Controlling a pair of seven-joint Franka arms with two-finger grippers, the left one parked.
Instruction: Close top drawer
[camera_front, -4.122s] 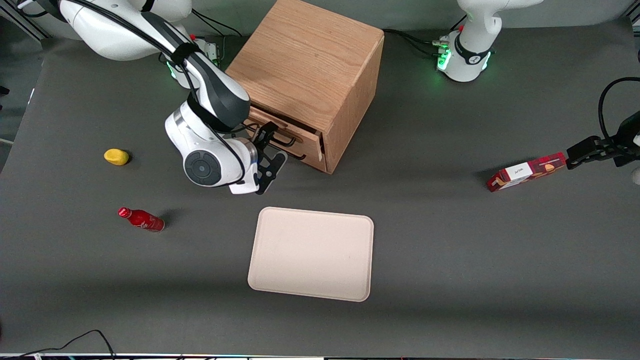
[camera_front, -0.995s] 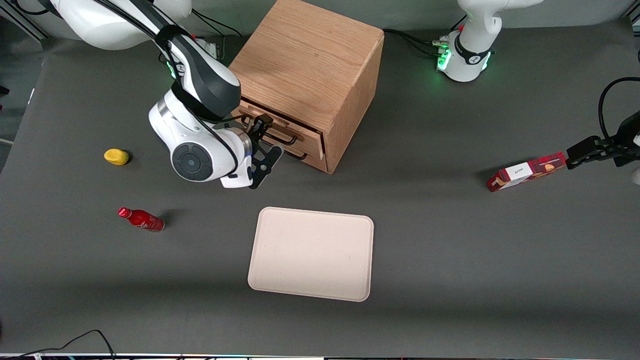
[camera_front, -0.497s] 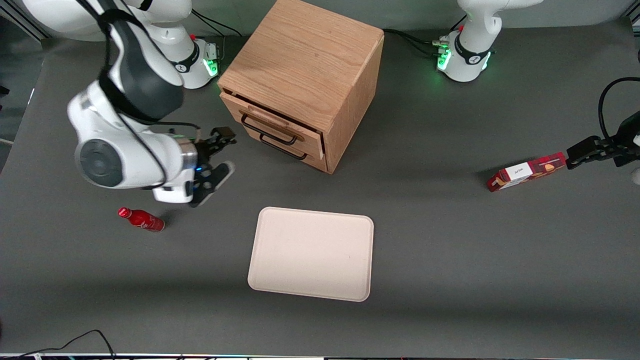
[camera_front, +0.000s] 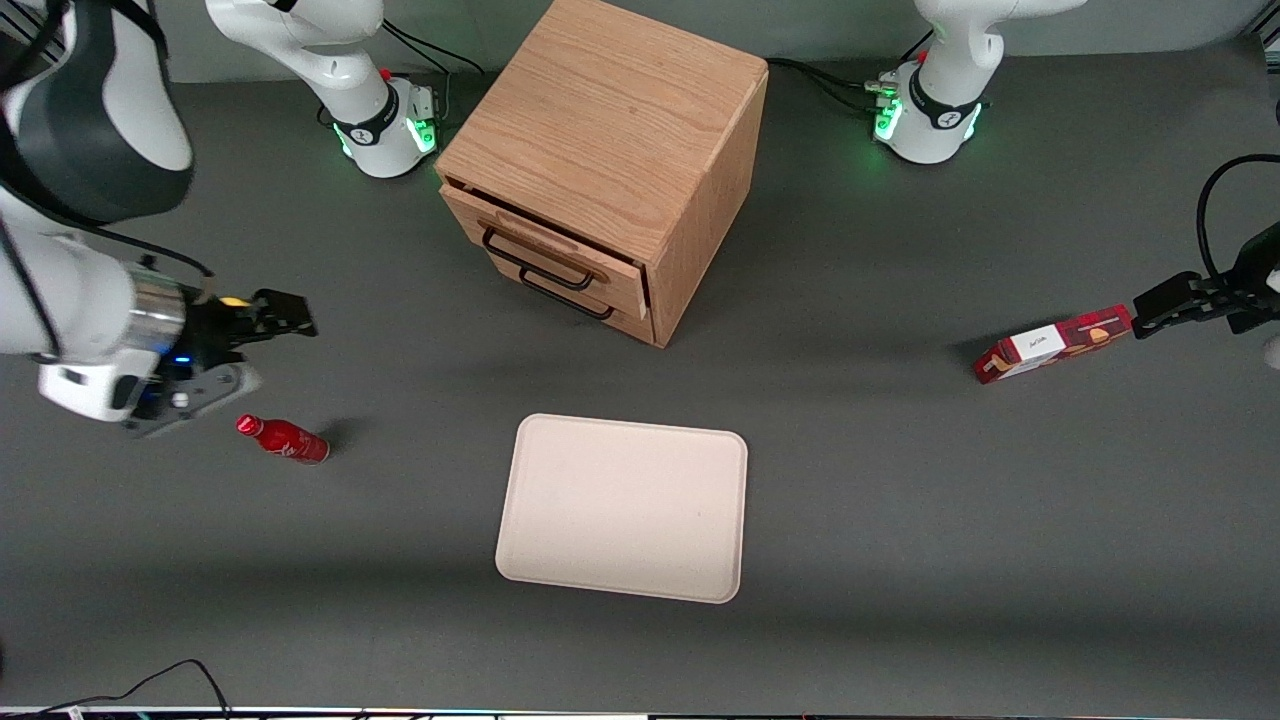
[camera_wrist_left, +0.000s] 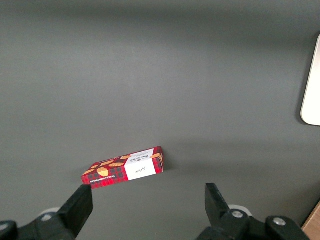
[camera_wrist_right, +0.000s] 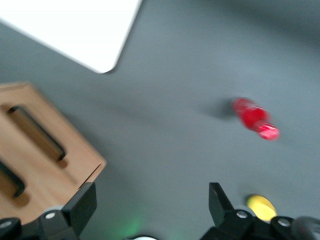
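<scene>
The cabinet is taken as the landmark. Its top drawer is seen on the cabinet's front, sitting nearly flush with only a thin dark gap under the cabinet top; its black wire handle is untouched. The lower drawer lies directly beneath it.

The gripper is held well apart from the cabinet, toward the working arm's end of the table, above the grey table. Its fingers are spread wide, and nothing is held between them.

A red bottle stands upright just beside the gripper, nearer to the front camera. A yellow object is seen close under the gripper.

A cream tray lies nearer to the front camera than the cabinet. A red box lies toward the parked arm's end.
</scene>
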